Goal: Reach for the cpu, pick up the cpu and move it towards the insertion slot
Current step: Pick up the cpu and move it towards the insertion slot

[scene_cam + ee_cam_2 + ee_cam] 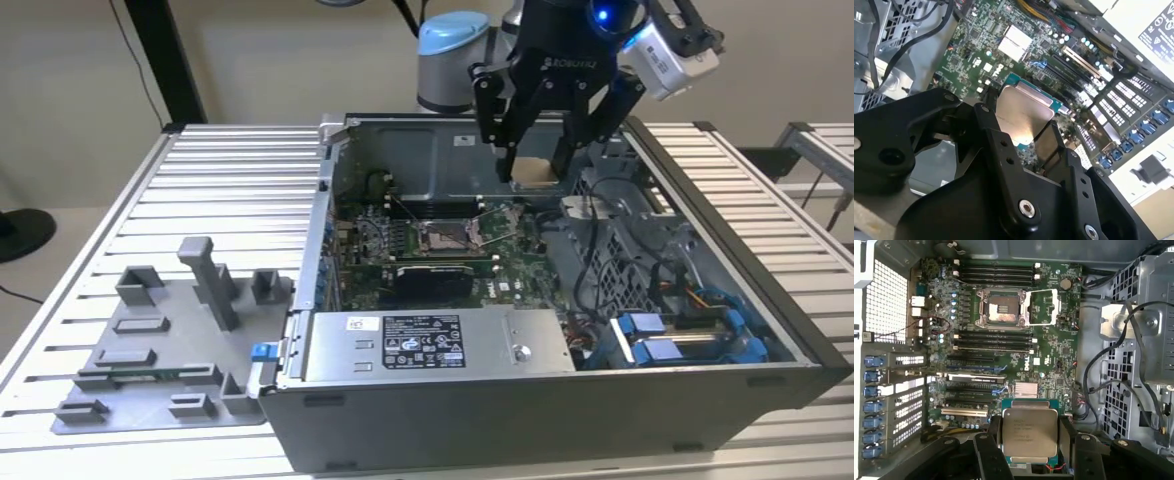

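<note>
- Ribbed metal tabletop [227,165] carries one open computer case [747,330] and, toward the exterior view's left, one grey fixture plate [147,400] with several upright blocks.
- One green motherboard [1054,365] lies flat in the case; one power supply box [427,345] with a white label sits at the near edge in the exterior view.
- One insertion slot [1004,307] is on the board, its silver frame swung open beside the dark centre; in the exterior view it lies below and to the left of the gripper.
- One gripper [541,172] hangs over the far side of the case, black fingers [986,452] pointing down.
- One cpu [1030,434] sits pinched between the two fingers, clamped by opposite edges, its silvery top facing the first wrist view; in the second wrist view its metal face [1021,115] shows between the finger links.
- In the exterior view the cpu [534,172] is a tan square held above the board, well apart from the insertion slot.
- Four long memory slots lie on each side of the socket in the first wrist view.
</note>
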{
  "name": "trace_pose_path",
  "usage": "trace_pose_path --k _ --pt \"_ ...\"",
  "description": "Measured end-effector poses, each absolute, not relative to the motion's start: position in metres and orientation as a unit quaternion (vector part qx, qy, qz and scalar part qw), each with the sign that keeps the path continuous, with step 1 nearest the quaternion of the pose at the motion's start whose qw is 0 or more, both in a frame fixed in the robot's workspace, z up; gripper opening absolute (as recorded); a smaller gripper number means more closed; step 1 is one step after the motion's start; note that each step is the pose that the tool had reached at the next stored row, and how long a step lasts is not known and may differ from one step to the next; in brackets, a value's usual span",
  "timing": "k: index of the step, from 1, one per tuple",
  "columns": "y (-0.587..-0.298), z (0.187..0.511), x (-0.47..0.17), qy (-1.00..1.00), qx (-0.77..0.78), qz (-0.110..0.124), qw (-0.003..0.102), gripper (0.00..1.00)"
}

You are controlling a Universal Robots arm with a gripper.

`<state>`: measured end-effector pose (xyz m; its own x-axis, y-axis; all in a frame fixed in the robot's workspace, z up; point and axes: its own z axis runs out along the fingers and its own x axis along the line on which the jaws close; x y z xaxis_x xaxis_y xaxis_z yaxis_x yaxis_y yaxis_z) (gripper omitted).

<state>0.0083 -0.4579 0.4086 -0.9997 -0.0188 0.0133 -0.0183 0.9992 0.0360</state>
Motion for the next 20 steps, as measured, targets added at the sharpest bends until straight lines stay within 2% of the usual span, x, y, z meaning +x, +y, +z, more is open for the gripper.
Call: trace_pose_path --k 10,20 --pt "-0.433 0.407 -0.007 -1.0 0.009 -0.018 0.007 0.0" --pt "-0.396 0.404 -0.014 -1.0 0.009 -0.018 0.007 0.0"
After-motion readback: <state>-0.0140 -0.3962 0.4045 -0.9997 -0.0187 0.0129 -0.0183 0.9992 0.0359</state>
